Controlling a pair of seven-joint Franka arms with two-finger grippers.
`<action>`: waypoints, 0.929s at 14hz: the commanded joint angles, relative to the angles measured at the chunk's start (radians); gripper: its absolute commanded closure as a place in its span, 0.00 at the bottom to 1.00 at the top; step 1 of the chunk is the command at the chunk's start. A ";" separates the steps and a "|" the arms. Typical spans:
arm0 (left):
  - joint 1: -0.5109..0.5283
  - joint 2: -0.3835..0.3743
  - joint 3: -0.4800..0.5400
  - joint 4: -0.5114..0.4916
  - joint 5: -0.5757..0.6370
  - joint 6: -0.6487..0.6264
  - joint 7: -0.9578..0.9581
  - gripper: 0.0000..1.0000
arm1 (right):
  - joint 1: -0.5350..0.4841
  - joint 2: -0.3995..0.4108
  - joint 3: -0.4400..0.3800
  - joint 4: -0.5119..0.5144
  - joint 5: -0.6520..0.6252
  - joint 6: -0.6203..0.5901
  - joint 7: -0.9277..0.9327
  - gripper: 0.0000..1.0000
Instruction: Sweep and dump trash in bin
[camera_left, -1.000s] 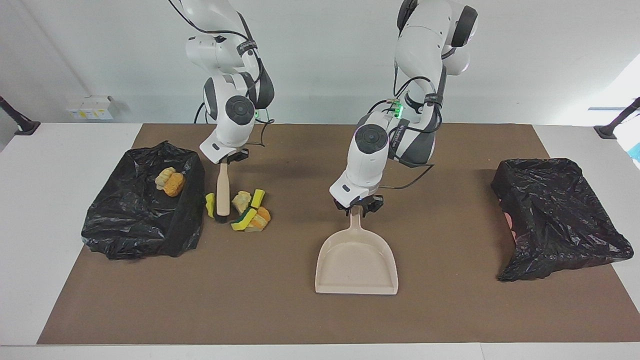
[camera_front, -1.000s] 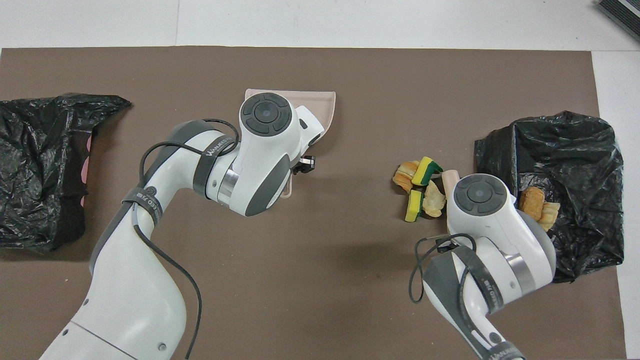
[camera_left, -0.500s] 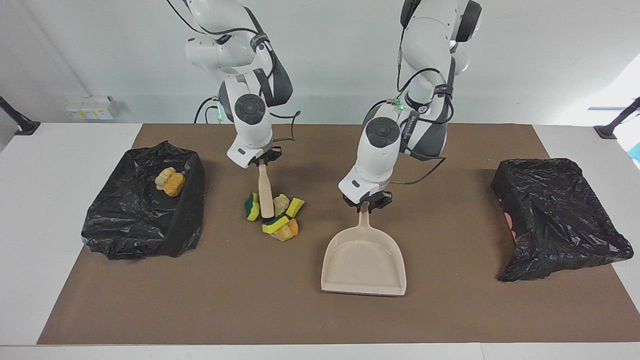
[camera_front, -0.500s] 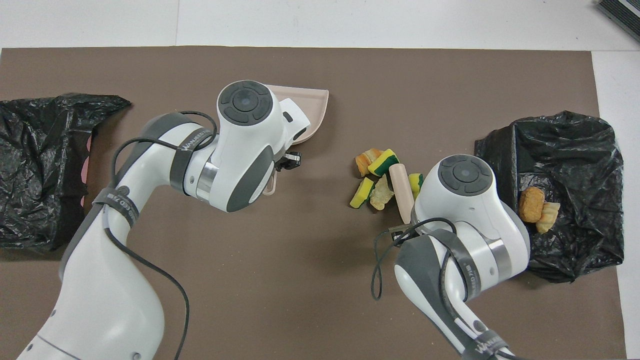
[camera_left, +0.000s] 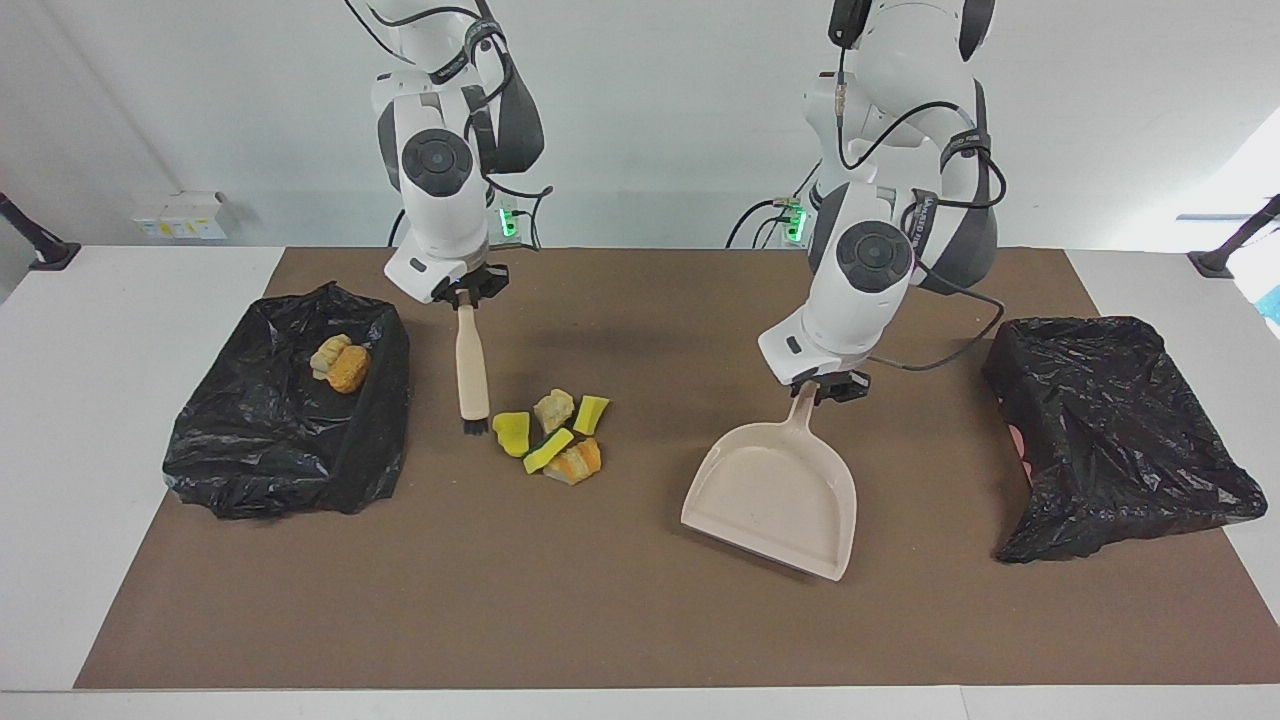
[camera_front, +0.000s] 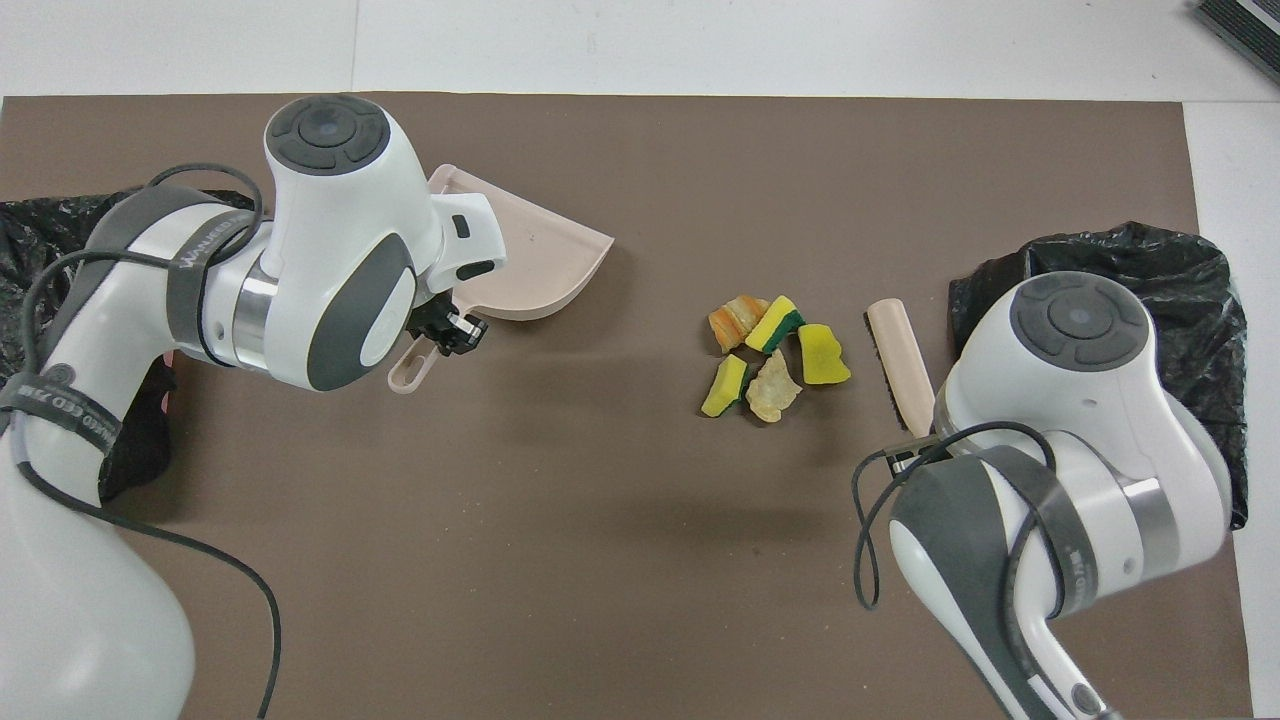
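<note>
Between your two tools, the trash (camera_left: 553, 436) lies loose on the desk, well apart from the dustpan (camera_left: 775, 492) your left tool (camera_left: 828, 386) pinches; the brush (camera_left: 471, 375) your right tool (camera_left: 466, 291) grips could scatter it.

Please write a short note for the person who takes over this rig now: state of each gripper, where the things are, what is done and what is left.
Left gripper: shut on the dustpan handle; the pan is tilted, mid-table.
Right gripper: shut on the brush, bristles down beside the trash.
Trash: five loose chunks in a small pile on the mat, between brush and dustpan, apart from both.
Done: two chunks already lie in the bin at the right arm's end.
Left: bring the pan to the pile, sweep the chunks in, dump them in a bin. The second bin, at the left arm's end, shows no trash.
</note>
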 joint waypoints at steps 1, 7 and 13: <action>0.025 -0.044 -0.004 -0.044 0.031 -0.054 0.233 1.00 | -0.030 -0.036 0.011 -0.145 -0.062 0.104 -0.019 1.00; 0.037 -0.056 -0.008 -0.070 0.150 -0.007 0.760 1.00 | -0.020 0.094 0.022 -0.162 -0.037 0.281 0.131 1.00; -0.049 -0.139 -0.009 -0.265 0.155 0.209 0.872 1.00 | 0.132 0.220 0.022 -0.079 0.106 0.361 0.151 1.00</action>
